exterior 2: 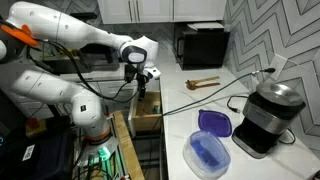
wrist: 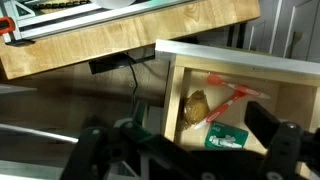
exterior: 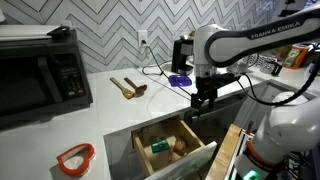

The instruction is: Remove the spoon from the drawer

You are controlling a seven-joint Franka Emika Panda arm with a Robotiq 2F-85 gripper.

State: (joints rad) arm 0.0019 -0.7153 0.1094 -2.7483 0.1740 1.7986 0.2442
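The drawer (exterior: 190,130) is pulled out below the white counter; it has a light wood interior and also shows in an exterior view (exterior 2: 146,118). In the wrist view the thin red-orange spoon (wrist: 232,98) lies slanted on the drawer floor (wrist: 285,110), next to a brownish lump (wrist: 197,105) and a green packet (wrist: 227,135). My gripper (exterior: 203,99) hangs over the drawer, open and empty. In the wrist view its dark fingers (wrist: 185,150) stand wide apart, above the spoon and not touching it.
Two brown wooden utensils (exterior: 127,87) lie on the counter behind the drawer. An orange-rimmed ring (exterior: 75,157) lies near the counter's front edge. A black microwave (exterior: 40,75) stands beside it. A coffee machine (exterior 2: 265,118) and a blue container (exterior 2: 210,152) stand on the counter.
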